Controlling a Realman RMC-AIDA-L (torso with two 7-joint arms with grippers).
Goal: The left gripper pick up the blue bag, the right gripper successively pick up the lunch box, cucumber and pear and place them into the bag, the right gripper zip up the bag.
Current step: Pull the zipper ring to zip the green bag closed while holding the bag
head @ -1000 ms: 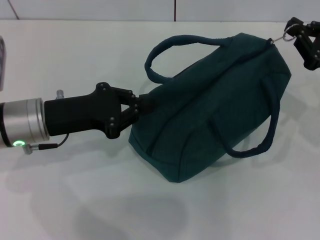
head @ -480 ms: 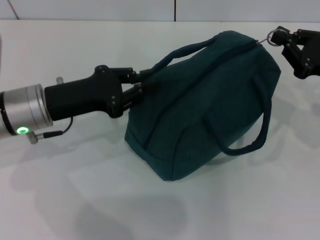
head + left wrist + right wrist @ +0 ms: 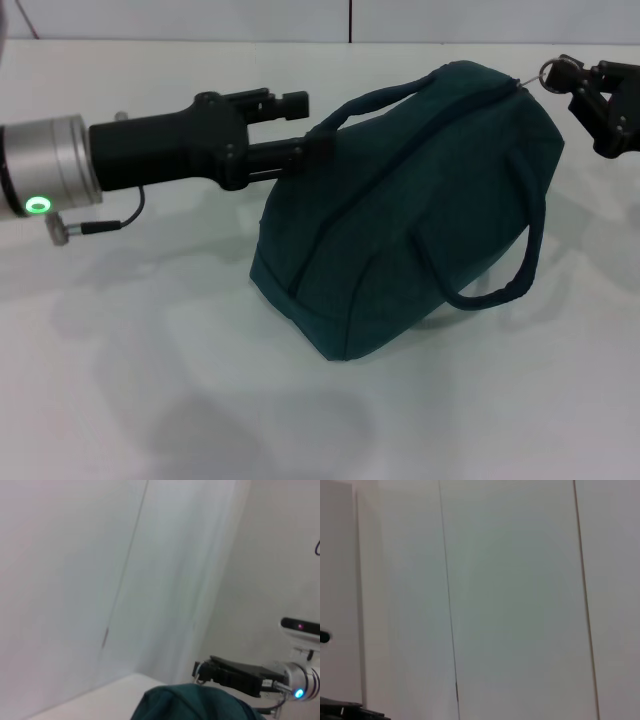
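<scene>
The blue bag (image 3: 410, 210) lies on the white table, zipped shut, with one cord handle over its top and one hanging at the front. My left gripper (image 3: 317, 124) is at the bag's left end. Its fingers are spread apart, one above and one level with the end of the top handle. My right gripper (image 3: 572, 78) is at the bag's far right tip, shut on the ring zip pull (image 3: 553, 71). The left wrist view shows the bag's top (image 3: 195, 705) and the right gripper (image 3: 220, 672) beyond it. The lunch box, cucumber and pear are out of view.
The white table (image 3: 150, 380) stretches in front of and to the left of the bag. A white wall with a dark seam (image 3: 350, 20) stands behind it. The right wrist view shows mostly wall panels (image 3: 520, 600).
My left gripper has let go of the bag's left end, opened and risen a little. The bag shifted left, and my right gripper followed with the zip ring, then held still.
</scene>
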